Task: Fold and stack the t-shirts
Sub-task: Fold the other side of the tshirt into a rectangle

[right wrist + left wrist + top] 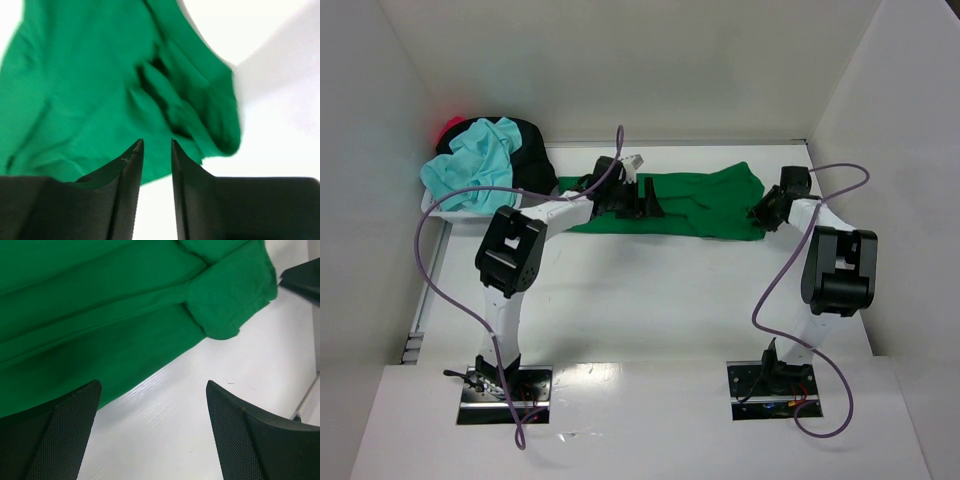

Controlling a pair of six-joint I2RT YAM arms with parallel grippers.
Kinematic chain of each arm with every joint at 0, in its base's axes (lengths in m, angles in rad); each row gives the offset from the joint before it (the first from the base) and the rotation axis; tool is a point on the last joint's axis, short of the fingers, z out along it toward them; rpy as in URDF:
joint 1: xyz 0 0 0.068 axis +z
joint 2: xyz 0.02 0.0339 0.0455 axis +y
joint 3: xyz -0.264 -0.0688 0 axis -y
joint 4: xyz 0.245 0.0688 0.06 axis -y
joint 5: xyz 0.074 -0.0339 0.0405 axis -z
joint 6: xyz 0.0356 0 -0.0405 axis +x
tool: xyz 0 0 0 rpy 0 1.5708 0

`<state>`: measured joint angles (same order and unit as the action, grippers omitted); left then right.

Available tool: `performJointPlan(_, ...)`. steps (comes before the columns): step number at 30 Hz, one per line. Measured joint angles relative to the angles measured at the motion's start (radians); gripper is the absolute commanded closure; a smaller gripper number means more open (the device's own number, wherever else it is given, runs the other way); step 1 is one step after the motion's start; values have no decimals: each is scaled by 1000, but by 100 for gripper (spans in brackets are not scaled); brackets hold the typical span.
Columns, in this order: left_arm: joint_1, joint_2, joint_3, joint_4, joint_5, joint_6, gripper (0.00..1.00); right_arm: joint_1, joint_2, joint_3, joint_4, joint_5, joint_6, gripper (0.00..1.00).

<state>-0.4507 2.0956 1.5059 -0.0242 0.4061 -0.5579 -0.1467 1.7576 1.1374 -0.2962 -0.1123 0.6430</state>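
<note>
**A:** The green t-shirt (705,205) is lying in a long band across the far part of the surface (650,300), and it's bunching up at its right end.

**B:** The left gripper (153,390) is hovering over the shirt's near edge, towards the left end. Its jaws are standing wide apart with nothing between them. In the wrist view, one finger is hanging over green cloth and the other over bare surface.

**A:** Over on the right, the right gripper (156,145) is sitting at the shirt's right end. Its jaws are showing only a narrow slit, and no cloth is lying between the tips.

**B:** It's pointing at the crumpled folds there. Whether the tips are touching the fabric is impossible to tell.

**A:** In the far left corner the others are sitting in a heap. A turquoise t-shirt (475,168) is lying on top of a black t-shirt (532,150), and a red t-shirt (448,128) is peeking out behind them.

**B:** That heap is sitting just beside the green shirt's left end.
</note>
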Motion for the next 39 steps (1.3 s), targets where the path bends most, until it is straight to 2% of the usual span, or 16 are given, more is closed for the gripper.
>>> performJointPlan(12,-34,37,13,45,34,-49,7,0,-15,-107,-4,-1,-6,52)
performJointPlan(15,-34,37,13,45,34,-49,7,0,-15,-110,-3,0,-6,46)
performJointPlan(18,-34,37,13,45,34,-48,7,0,-14,-110,-2,0,-7,46)
performJointPlan(21,-34,37,13,45,34,-48,7,0,-14,-110,-2,-1,-10,61)
performJointPlan(24,-34,37,13,45,34,-48,7,0,-14,-110,2,0,-10,66)
performJointPlan(30,-34,37,13,38,34,-48,7,0,18,-98,11,-3,-13,66)
performJointPlan(34,-27,37,13,27,33,-44,7,0,34,-97,14,-5,-16,85)
performJointPlan(35,-25,37,13,24,32,-44,7,0,34,-97,14,-5,-17,95)
performJointPlan(36,-23,37,13,24,32,-44,7,0,35,-97,15,-6,-19,100)
performJointPlan(39,-13,37,13,24,28,-44,7,0,46,-92,14,-5,-19,100)
